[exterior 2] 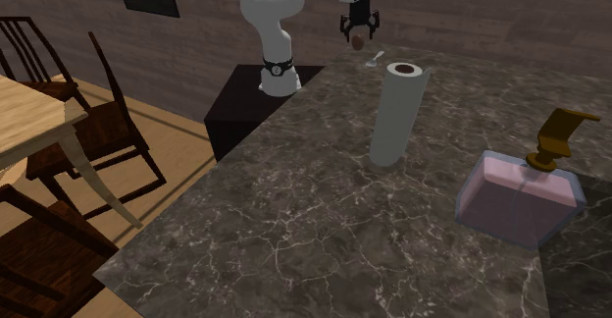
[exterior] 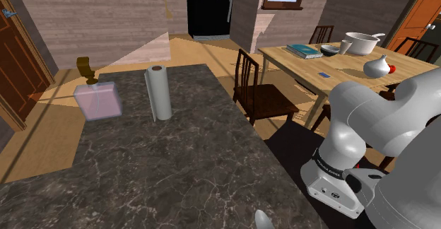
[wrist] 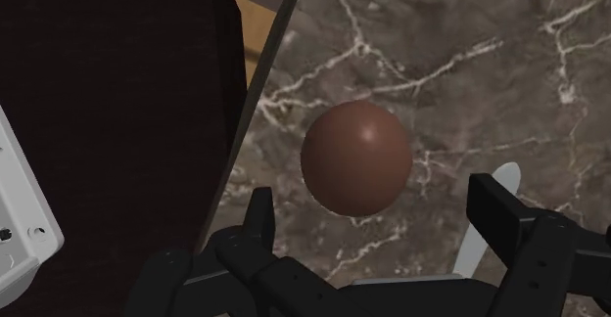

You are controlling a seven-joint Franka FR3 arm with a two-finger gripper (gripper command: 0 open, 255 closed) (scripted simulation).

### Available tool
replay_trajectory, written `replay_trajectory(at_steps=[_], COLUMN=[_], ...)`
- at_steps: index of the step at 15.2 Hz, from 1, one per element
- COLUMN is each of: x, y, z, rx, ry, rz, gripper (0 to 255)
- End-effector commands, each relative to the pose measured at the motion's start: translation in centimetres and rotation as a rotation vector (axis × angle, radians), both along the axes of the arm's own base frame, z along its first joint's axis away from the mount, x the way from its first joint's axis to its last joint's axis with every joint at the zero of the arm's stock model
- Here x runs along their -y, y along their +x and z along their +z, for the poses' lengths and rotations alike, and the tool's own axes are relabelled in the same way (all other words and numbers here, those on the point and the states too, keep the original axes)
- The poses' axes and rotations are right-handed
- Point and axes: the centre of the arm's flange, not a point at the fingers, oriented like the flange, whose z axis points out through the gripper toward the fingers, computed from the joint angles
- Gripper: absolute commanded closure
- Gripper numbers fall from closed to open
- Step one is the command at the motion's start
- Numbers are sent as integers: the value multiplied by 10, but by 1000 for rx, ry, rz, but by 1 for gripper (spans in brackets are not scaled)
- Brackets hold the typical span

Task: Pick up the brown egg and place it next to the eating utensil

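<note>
A brown egg [wrist: 354, 158] shows against the dark marble counter [wrist: 470, 61], close to the counter's edge beside the black stand [wrist: 117, 100]. My gripper [wrist: 380, 207] is open, its fingers standing wide on either side of the egg without touching it. A white spoon [wrist: 493, 193] lies on the counter just beside the egg, by one finger. In the second exterior view the gripper [exterior 2: 358, 29] hangs right above the egg [exterior 2: 358, 43], with the spoon [exterior 2: 373, 61] a little nearer. I cannot tell whether the egg rests on the counter. The spoon [exterior: 263, 219] also shows in the shoulder view.
A paper towel roll [exterior 2: 396, 115] stands upright mid-counter. A pink see-through bottle with a gold cap [exterior 2: 520, 193] sits to the left of it in the shoulder view. A wooden dining table [exterior: 332, 65] with dishes and dark chairs [exterior: 258, 93] stand off the counter's side.
</note>
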Motion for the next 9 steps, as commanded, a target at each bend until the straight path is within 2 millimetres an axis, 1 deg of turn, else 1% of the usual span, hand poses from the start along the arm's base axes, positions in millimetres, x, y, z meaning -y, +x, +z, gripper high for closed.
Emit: replay_trajectory(at_steps=[1,4,5,9], x=[0,5,7,7], y=[0,3,4,4], z=[0,39,49,49], rx=[0,0,0,0], ry=[0,0,0,0], rz=[0,0,0,0], gripper=[0,0,0,0])
